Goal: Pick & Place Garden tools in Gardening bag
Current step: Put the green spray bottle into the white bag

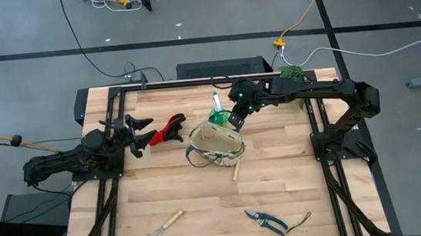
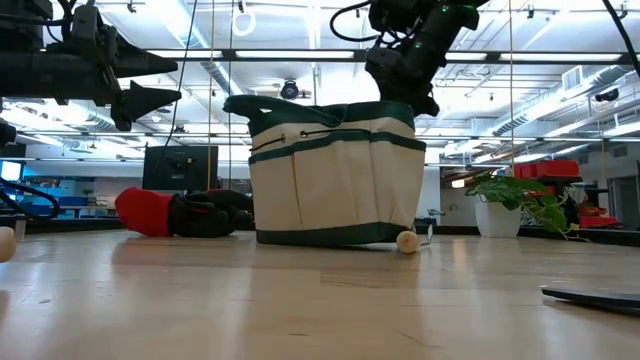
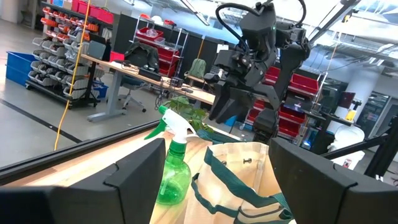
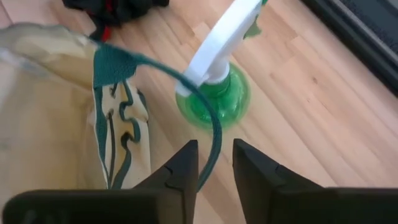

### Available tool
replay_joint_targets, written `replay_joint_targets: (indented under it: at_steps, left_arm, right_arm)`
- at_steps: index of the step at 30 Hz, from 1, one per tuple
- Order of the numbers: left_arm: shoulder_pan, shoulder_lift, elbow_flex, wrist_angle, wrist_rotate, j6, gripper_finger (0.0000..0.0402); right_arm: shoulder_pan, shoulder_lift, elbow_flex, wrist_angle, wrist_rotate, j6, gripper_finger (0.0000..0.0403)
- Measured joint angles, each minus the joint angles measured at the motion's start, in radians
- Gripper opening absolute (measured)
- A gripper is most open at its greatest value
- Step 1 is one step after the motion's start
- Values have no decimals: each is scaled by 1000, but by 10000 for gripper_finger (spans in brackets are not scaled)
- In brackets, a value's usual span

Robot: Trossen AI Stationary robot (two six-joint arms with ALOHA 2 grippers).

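my right gripper [image 4: 211, 163] hangs just above the bag [image 1: 214, 141], fingers a little apart with a bag handle [image 4: 214, 118] running through the gap. the bottle [image 4: 214, 96] stands right below me, beside the bag. if i drop for the bottle now i'd probably snag that loop and tip everything. left gripper [image 1: 141, 134] waits open by the red tool [image 1: 169, 128].

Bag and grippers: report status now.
Right gripper open over bag, its handle loop between fingers. Left gripper open, waiting left. Bottle upright behind bag, still out.
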Motion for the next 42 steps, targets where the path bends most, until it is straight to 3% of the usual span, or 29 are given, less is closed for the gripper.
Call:
replay_joint_targets:
  at_steps: [15, 28, 34, 42]
  left_arm:
    - [0, 0, 0, 0, 0, 0, 291]
    - [0, 0, 0, 0, 0, 0, 291]
    - [0, 0, 0, 0, 0, 0, 291]
    - [0, 0, 0, 0, 0, 0, 291]
  right_arm:
    - [-10, 0, 0, 123, 16, 2, 156]
    - [-10, 0, 0, 102, 67, 0, 224]
    - [-15, 0, 0, -60, 68, 12, 226]
    - [-16, 0, 0, 54, 52, 60, 220]
